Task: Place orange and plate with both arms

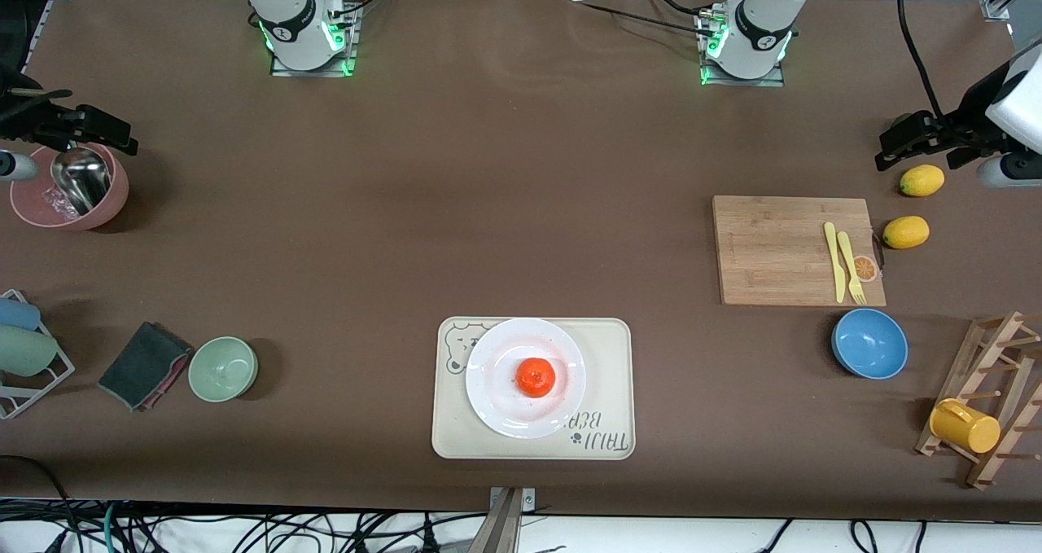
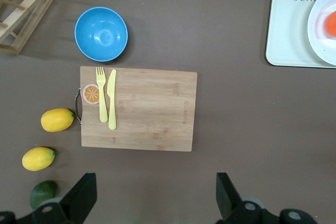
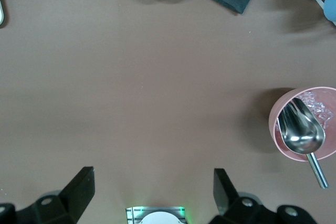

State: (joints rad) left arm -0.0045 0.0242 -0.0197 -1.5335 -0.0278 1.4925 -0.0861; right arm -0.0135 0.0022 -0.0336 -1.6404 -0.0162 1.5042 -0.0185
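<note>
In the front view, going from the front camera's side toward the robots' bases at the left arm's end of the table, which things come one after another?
yellow cup on the wooden rack → blue bowl → cutting board → nearer lemon → farther lemon

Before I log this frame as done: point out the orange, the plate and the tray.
orange (image 1: pixel 536 376), front view, middle of its top.
plate (image 1: pixel 498 349), front view, bare rim toward the right arm's end.
tray (image 1: pixel 612 349), front view, bare surface beside the plate.
</note>
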